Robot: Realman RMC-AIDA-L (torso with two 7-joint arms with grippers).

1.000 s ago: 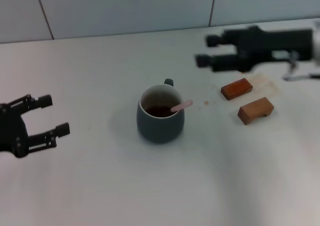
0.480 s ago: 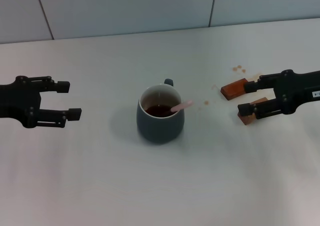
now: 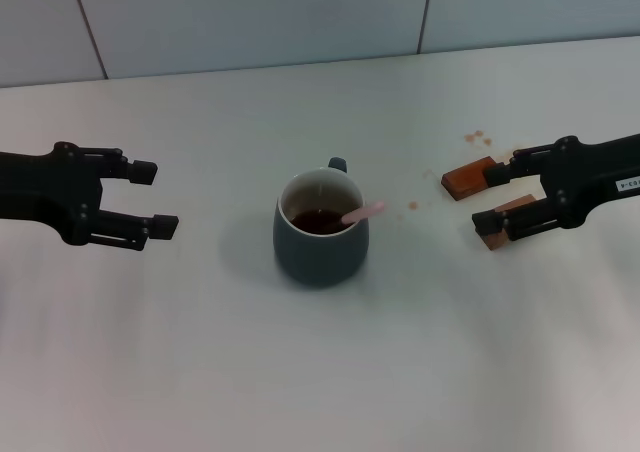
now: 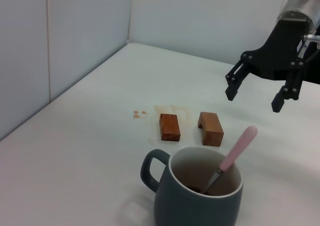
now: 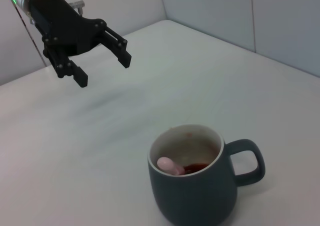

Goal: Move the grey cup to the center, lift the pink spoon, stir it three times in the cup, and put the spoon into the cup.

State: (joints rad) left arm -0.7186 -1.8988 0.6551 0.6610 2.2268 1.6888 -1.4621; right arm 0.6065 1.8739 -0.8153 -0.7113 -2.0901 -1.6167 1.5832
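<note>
The grey cup (image 3: 320, 230) stands upright in the middle of the white table, also seen in the left wrist view (image 4: 197, 193) and right wrist view (image 5: 195, 176). The pink spoon (image 3: 362, 212) leans inside it, its pink handle (image 4: 239, 147) sticking out over the rim toward the right and its bowl sunk in brown liquid. My left gripper (image 3: 150, 198) hovers open to the cup's left, well apart from it. Over the wooden blocks on the right hangs my right gripper (image 3: 490, 194), open and empty.
Two brown wooden blocks (image 3: 470, 179) (image 3: 505, 218) lie right of the cup, partly under the right gripper. Brown stain spots (image 3: 477, 136) mark the table behind them. A tiled wall (image 3: 300, 17) runs along the table's far edge.
The right gripper came down from the back left to just over the wooden blocks. The left gripper moved in toward the cup from the left. Cup and spoon stayed put.
</note>
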